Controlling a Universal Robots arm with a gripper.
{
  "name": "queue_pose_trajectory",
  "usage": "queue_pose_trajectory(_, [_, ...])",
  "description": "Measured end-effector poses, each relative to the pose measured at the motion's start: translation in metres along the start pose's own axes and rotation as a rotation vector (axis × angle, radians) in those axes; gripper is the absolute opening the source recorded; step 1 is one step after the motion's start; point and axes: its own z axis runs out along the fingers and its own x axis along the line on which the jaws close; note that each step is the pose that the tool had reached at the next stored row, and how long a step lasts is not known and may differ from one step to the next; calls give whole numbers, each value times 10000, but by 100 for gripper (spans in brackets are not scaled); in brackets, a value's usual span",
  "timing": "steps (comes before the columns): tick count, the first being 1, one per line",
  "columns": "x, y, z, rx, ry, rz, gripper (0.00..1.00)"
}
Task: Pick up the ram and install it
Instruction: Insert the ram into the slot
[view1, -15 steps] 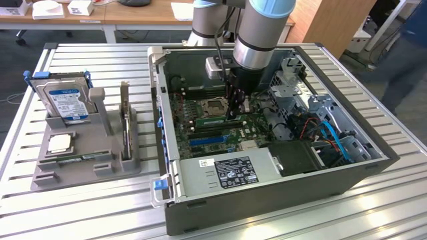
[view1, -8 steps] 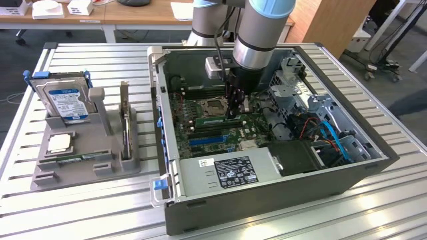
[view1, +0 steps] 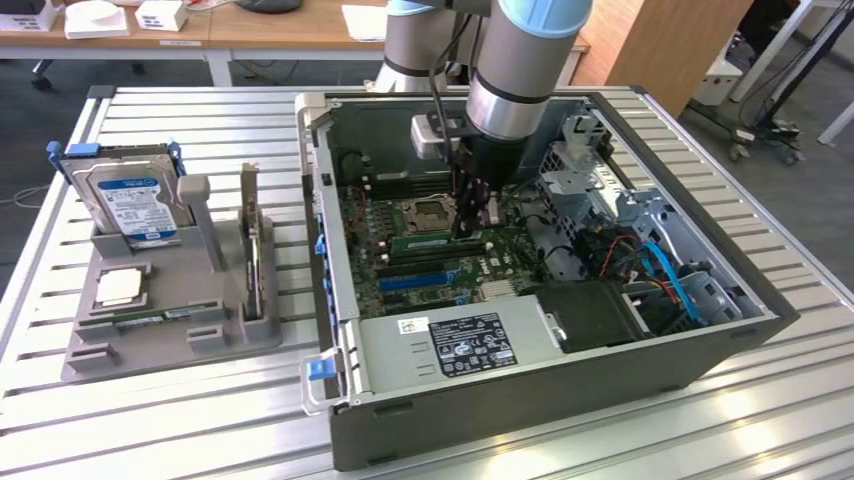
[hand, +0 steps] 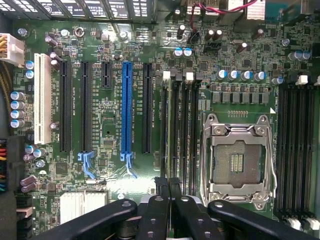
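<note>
Inside case, claw (view1: 467, 228) pressed together, tips at end of ram (view1: 424, 241) standing in motherboard slot (view1: 400, 247).

Your arm (view1: 514, 60) hangs straight down, wrist vertical, claw (hand: 168, 181) pointing downward with its fingers (hand: 161, 189) pressed together.

Arm (view1: 521, 70) in the open computer case (view1: 534, 400)
We see the claw (view1: 467, 228) low over the motherboard (view1: 380, 215) beside the processor socket (view1: 430, 212); a hard drive (view1: 130, 200) stands in the grey holder (view1: 160, 335) on the table (view1: 174, 420).

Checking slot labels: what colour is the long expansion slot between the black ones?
That long expansion slot is blue; wrist view best.
</note>
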Motion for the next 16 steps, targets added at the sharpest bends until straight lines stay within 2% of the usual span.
queue_pose_trajectory(16, [22, 4, 2, 2, -26, 1, 11])
